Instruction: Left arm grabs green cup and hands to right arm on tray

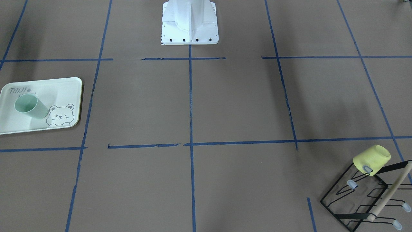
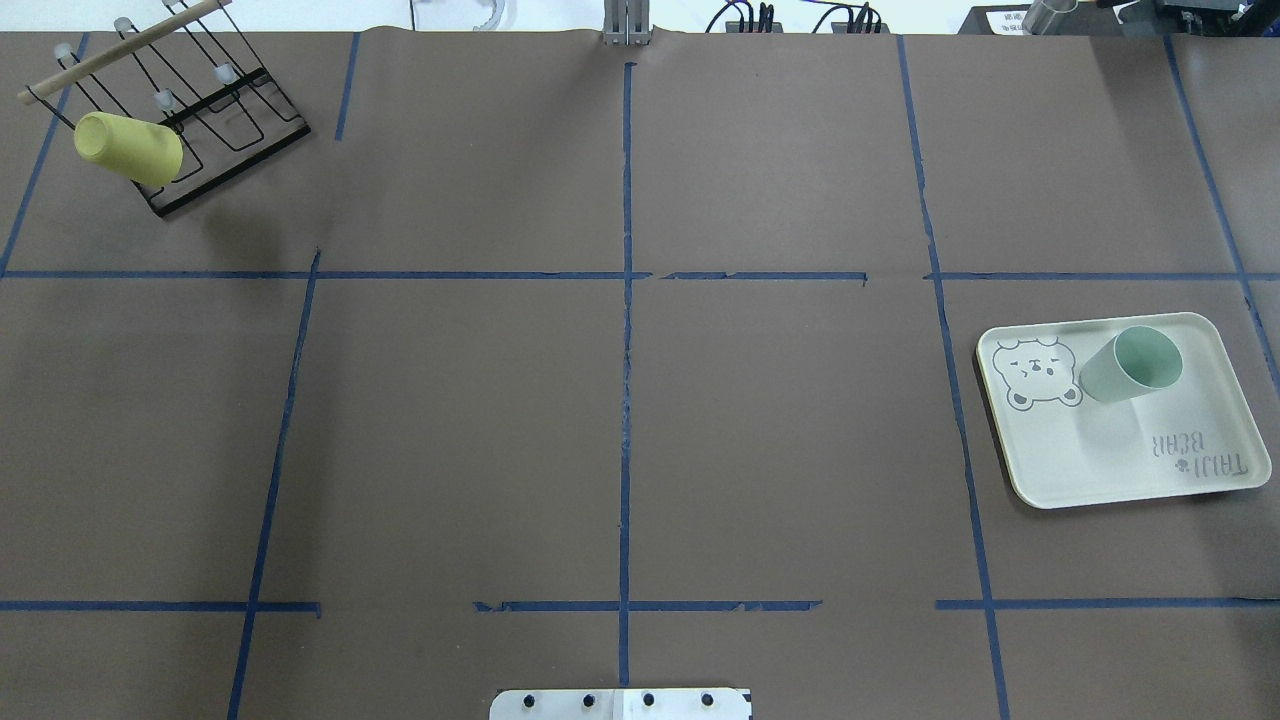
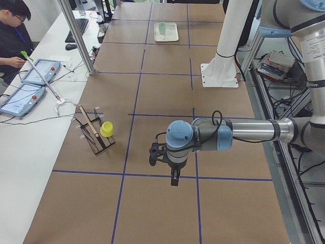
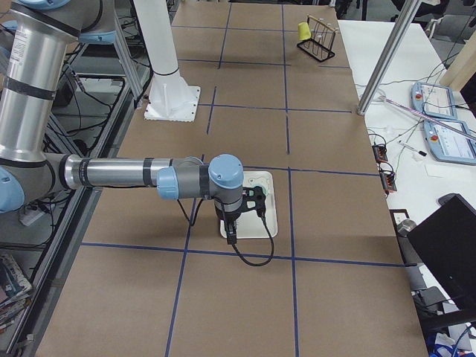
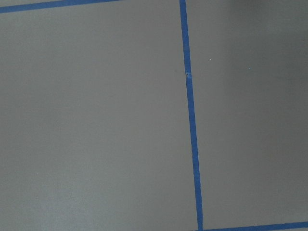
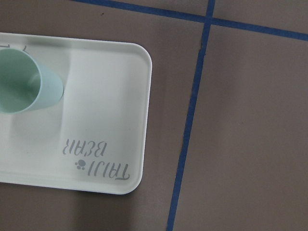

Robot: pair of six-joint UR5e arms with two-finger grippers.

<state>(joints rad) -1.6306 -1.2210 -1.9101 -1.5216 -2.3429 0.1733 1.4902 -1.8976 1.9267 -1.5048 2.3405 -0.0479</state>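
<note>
Brown paper covers the whole counter (image 2: 450,420), ruled into big squares by blue tape (image 2: 625,400). Over at the robot's right end sits the green cup (image 2: 1130,365), a small pale mint tumbler, smooth and tapered, without a handle. It stands upright with its mouth open to the ceiling. It is on the tray (image 2: 1100,470), a cream-green rectangle with rounded corners, just beside the winking bear drawing (image 2: 1040,375) and a little away from the "TAIJI BEAR" lettering (image 2: 1205,460).

From the right end of the room, the right arm (image 4: 119,172) reaches out level with its wrist beyond the tray's outer edge, and the right fingers (image 4: 232,232) hang straight down over bare counter just beside the tray. They are near the cup and not around it. Its wrist camera catches the cup at the upper left edge of its view, with no fingers showing. The left arm (image 3: 244,133) is well apart from all this, at the other end, and the left fingers (image 3: 174,179) point down over bare counter beside a tape line. How far either pair is open, I cannot tell from where the cameras stand, and neither has the cup.

In the far left corner a yellow cup (image 2: 128,147) hangs tilted on a black wire rack (image 2: 230,110).
</note>
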